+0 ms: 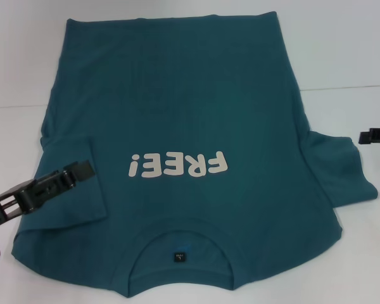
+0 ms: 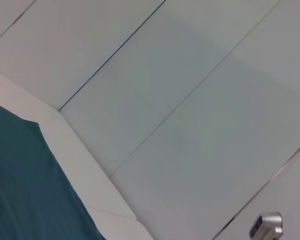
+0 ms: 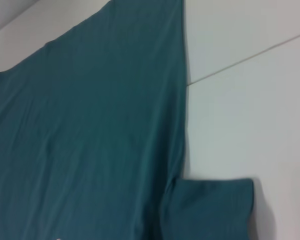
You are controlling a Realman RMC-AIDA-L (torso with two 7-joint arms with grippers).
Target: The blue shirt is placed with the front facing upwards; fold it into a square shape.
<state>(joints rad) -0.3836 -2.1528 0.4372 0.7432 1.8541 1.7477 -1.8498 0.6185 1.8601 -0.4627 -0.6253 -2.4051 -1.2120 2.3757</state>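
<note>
We see the blue shirt (image 1: pixel 196 126) spread front-up on the white bench (image 1: pixel 354 50), collar nearest the robot, lettering inverted in the head view. Its left sleeve is folded inward over the body; the right sleeve lies out flat. The left tool (image 1: pixel 76 172) hovers above that folded sleeve; we cannot tell whether its fingers are apart or together. The right tool (image 1: pixel 379 140) sits at the bench's right edge, close to the right sleeve, its state likewise undeterminable. Only the left wrist view shows a panelled wall (image 2: pixel 190 100); the right wrist view shows the shirt's side edge.
</note>
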